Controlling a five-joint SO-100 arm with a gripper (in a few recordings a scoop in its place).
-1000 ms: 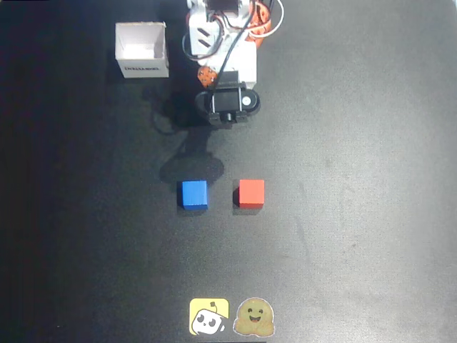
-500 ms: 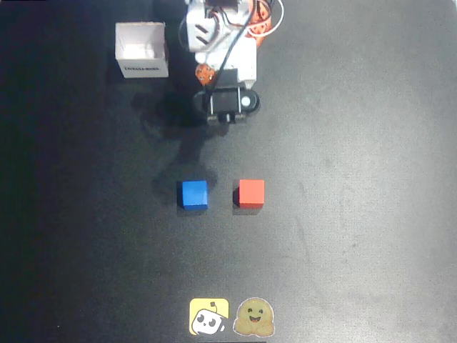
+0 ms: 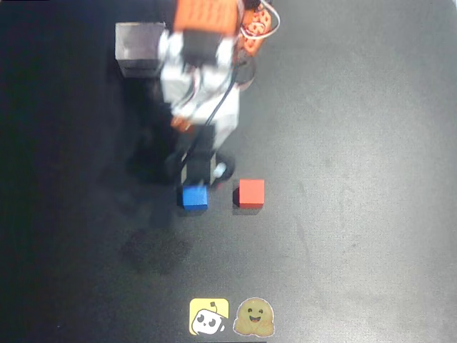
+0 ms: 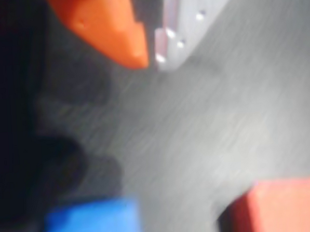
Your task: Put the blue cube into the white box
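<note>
Blue cube (image 3: 194, 197) on table (image 3: 357, 179), just left of red cube (image 3: 250, 193), well apart from white box (image 3: 136, 53). Hand (image 4: 151, 56) near blue cube, fingertips nearly together, empty.

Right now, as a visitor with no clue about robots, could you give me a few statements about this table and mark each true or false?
1. The blue cube lies to the left of the red cube in the overhead view. True.
2. The blue cube already sits inside the white box. False: it rests on the dark table, far from the box, which stands at the top edge partly behind the arm.
3. The pincer is closed on the red cube. False: in the wrist view its orange and grey fingertips are close together with nothing between them, and both cubes lie apart from it.
4. Two cartoon stickers sit at the table's bottom edge. True.
5. The two cubes touch. False: bare table shows between them.
</note>
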